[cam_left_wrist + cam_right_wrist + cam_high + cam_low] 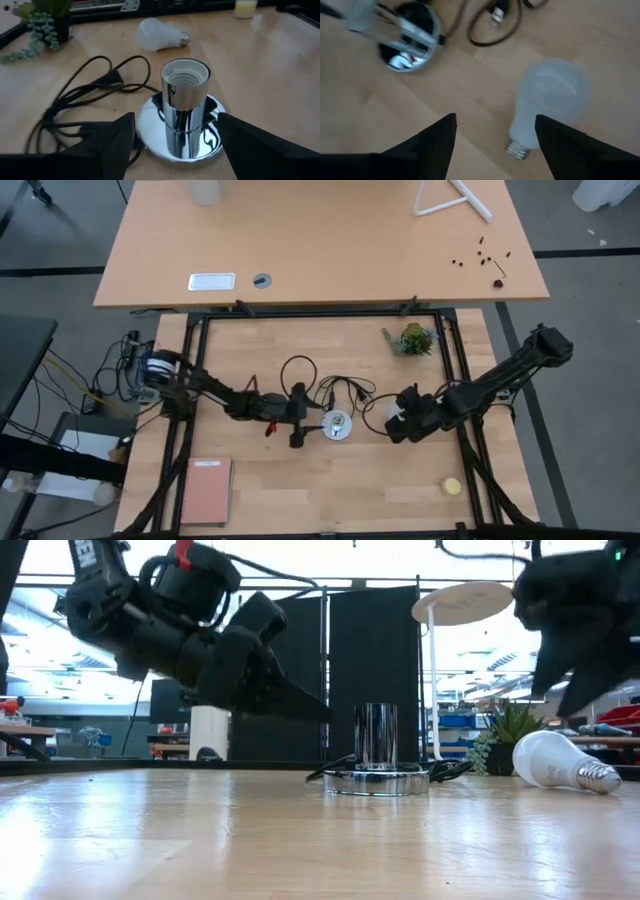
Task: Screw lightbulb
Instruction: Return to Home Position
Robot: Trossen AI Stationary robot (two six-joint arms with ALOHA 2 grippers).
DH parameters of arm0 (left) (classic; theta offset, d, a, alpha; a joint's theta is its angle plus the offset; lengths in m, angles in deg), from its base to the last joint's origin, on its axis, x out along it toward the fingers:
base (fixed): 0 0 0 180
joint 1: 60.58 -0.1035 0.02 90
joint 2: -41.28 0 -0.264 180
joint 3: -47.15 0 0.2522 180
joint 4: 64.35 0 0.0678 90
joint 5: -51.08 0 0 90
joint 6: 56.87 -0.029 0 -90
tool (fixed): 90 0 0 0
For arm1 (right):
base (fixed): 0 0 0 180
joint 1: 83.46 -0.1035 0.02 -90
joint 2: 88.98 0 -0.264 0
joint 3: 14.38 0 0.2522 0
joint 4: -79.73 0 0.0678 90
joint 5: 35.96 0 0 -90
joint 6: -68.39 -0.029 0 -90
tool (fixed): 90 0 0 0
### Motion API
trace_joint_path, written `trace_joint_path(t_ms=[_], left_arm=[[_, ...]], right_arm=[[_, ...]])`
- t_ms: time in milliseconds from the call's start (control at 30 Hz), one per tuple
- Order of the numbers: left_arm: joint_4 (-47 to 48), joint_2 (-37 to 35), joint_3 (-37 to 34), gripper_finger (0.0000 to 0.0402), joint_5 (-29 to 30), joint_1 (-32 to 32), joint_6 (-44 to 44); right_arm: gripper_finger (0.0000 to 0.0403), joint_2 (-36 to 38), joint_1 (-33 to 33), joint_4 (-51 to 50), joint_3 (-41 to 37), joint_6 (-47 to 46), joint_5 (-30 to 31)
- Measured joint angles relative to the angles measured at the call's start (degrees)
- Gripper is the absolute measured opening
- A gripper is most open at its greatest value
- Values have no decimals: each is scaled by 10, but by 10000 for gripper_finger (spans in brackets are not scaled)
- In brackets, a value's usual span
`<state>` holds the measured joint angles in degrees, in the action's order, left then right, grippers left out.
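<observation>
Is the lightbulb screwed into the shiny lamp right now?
No, the lightbulb lies on its side on the table, apart from the lamp's empty socket.

Lightbulb (159,34), seemingly loose, beyond chrome socket (184,107)

Robotics lab or test bay, not a home. Pale wooden worktop (330,490) boxed in a black metal frame (320,313), with two dark robot arms mounted at its sides — left arm (215,392), right arm (500,380). Loose bundle of cables (125,375) off the left edge. Second plain desk (320,240) behind. Grey floor (590,430) marked with dark tape lines (50,272). Low view — black partition panels (370,650), cluttered benches (30,730) beyond in a bright open hall.
</observation>
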<state>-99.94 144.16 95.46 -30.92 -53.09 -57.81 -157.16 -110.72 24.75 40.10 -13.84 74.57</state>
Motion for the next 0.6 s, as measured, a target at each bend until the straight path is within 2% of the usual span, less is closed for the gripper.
trace_joint_path(t_ms=[167,333,467,600], left_arm=[[85,-78,0,286,13,4,14],[131,-151,0,286,11,11,49],[152,-213,0,286,-16,14,74],[250,-294,0,286,-42,17,40]], right_arm=[[274,28,-23,-2,25,83,55],[269,54,-49,59,25,273,132],[254,85,-57,127,16,417,147],[232,127,-60,200,-13,537,134]])
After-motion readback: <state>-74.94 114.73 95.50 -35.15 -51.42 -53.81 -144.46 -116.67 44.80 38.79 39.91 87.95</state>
